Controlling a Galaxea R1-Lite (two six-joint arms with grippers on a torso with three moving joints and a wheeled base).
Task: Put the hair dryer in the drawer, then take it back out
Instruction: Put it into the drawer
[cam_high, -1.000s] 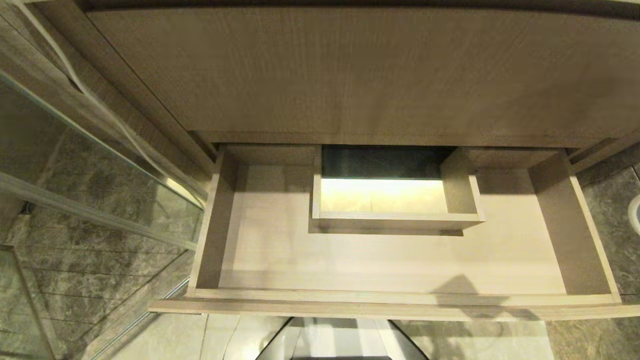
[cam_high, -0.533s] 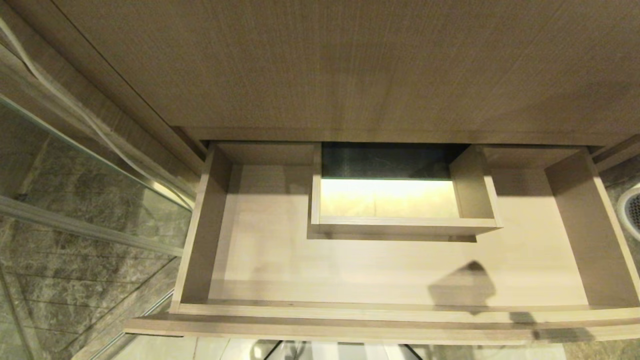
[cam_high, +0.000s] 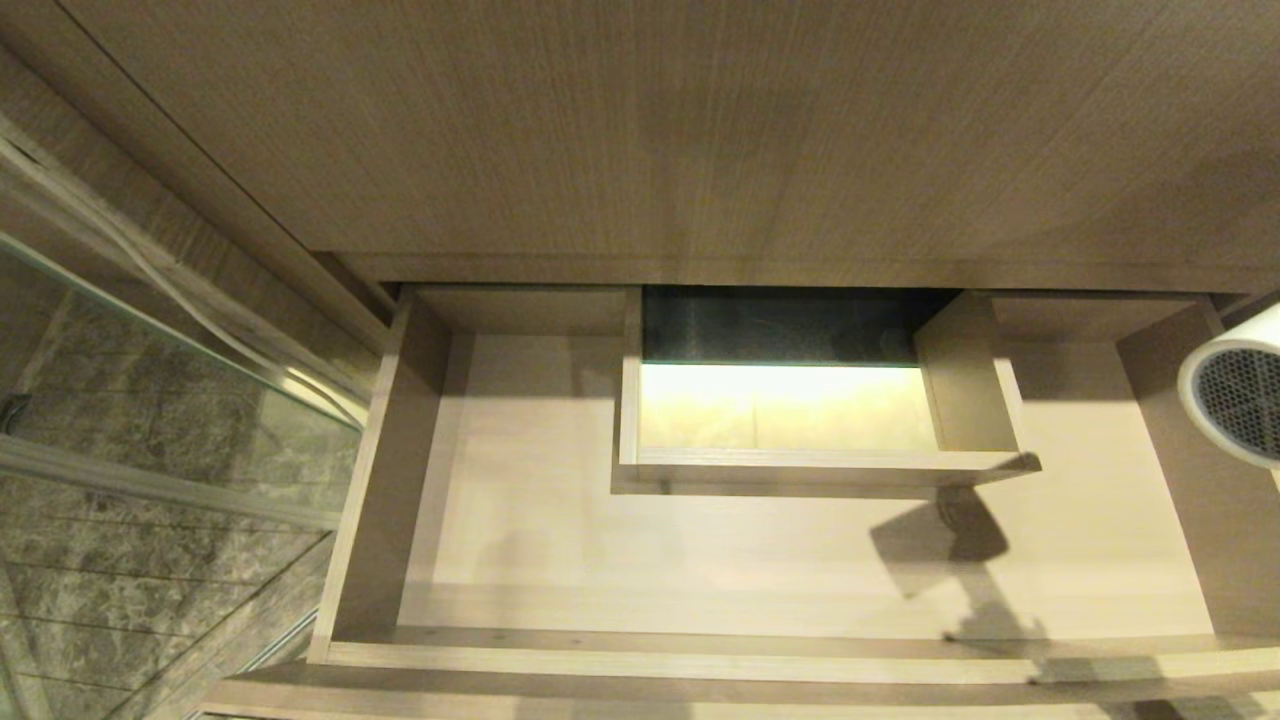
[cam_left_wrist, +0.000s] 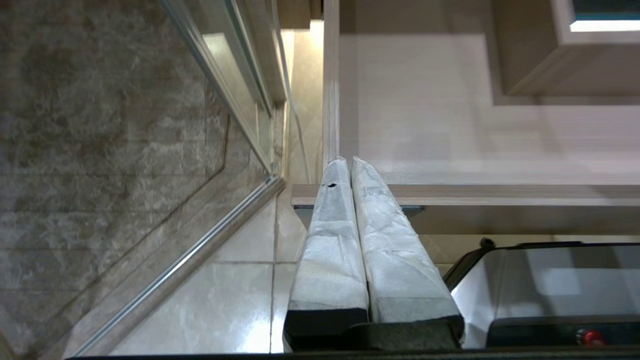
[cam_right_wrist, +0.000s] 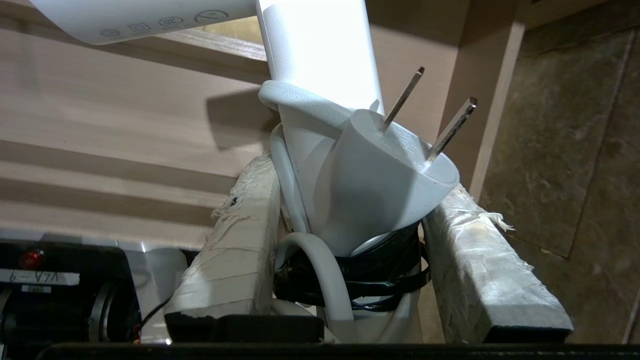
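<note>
The drawer (cam_high: 520, 540) stands pulled out, its pale floor bare around a boxed rectangular cutout (cam_high: 800, 455). The white hair dryer (cam_high: 1235, 385) shows only its round grilled barrel end at the right edge of the head view, above the drawer's right side wall. In the right wrist view my right gripper (cam_right_wrist: 357, 180) is shut on the hair dryer (cam_right_wrist: 320, 50) at its handle, with the coiled cord and the plug (cam_right_wrist: 390, 165) bundled between the fingers. My left gripper (cam_left_wrist: 347, 162) is shut on nothing, parked near the drawer's front left corner (cam_left_wrist: 500, 192). Neither gripper appears in the head view.
A tall wood-grain panel (cam_high: 700, 130) rises behind the drawer. A glass partition (cam_high: 150, 400) with a metal rail and dark stone tiling lies to the left. Dark stone tiles (cam_right_wrist: 575, 150) lie beyond the drawer's right wall. My own base (cam_left_wrist: 550, 285) sits below the drawer front.
The whole head view has shifted, so the drawer looks larger and lower. The hair dryer's barrel has come into view at the right edge, and its shadow has moved deeper into the drawer.
</note>
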